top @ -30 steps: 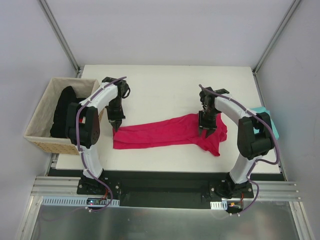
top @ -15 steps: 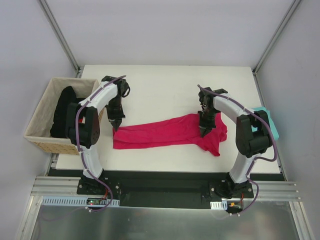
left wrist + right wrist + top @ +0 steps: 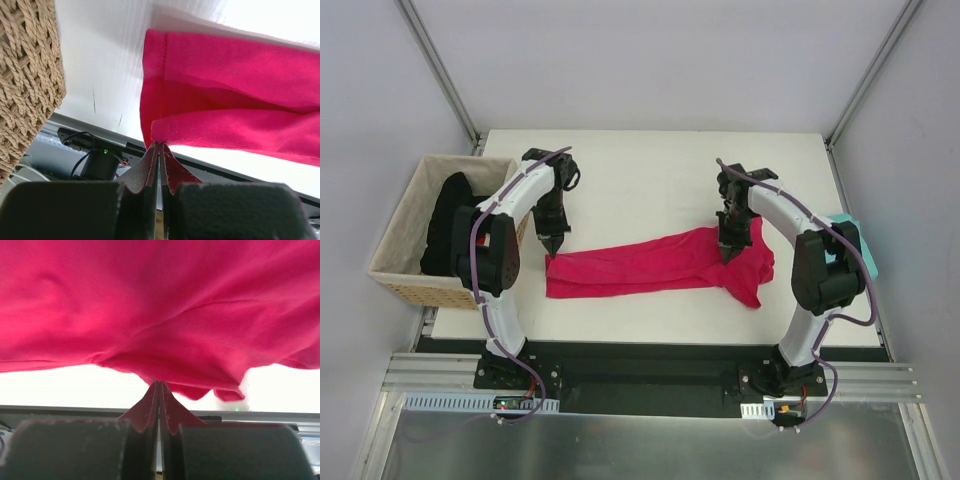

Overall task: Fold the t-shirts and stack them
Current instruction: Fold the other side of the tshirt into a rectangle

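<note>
crimson t-shirt (image 3: 640, 265), ends between closed left fingers (image 3: 144, 173) and right fingers (image 3: 145, 411)

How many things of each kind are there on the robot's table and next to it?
T-shirts: 2, the pink t-shirt and the teal t-shirt, which is mostly hidden
Baskets: 1, the wicker basket
Black cloth bundles: 1, the black cloth inside the basket
Robot arms: 2, the left arm and the right arm
Total: 6

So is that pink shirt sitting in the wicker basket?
No, the pink shirt lies stretched across the table, outside the basket, which holds dark cloth.
</note>
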You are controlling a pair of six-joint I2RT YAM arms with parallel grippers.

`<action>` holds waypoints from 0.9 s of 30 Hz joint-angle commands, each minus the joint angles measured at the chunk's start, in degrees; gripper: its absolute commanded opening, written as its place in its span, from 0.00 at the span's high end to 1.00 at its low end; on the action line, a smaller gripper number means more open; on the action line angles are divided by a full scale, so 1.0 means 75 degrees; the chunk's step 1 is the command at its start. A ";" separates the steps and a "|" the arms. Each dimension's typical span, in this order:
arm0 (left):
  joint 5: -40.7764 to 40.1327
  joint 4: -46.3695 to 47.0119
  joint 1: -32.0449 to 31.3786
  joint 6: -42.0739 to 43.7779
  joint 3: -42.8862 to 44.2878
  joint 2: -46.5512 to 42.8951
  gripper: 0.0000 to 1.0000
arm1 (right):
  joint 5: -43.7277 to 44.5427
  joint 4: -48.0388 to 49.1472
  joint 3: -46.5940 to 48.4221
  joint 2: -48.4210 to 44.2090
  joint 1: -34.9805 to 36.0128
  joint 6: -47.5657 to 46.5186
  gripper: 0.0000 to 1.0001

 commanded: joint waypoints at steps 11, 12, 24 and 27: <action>-0.0410 -0.0658 0.0234 -0.0096 0.2234 -0.0496 1.00 | 0.1363 -0.1282 0.3782 -0.0154 -0.0095 -0.0286 0.99; -0.0422 -0.0658 0.0293 -0.0061 0.2316 -0.0461 1.00 | 0.1398 -0.1293 0.4027 -0.0096 -0.0131 -0.0333 0.99; -0.0375 -0.0658 0.0691 0.0033 0.2903 -0.0144 1.00 | 0.1294 -0.1364 0.4907 0.0607 -0.0939 -0.0649 0.99; -0.0352 -0.0658 0.0762 0.0057 0.3020 -0.0109 1.00 | 0.1189 -0.1446 0.5072 0.0690 -0.1010 -0.0720 0.99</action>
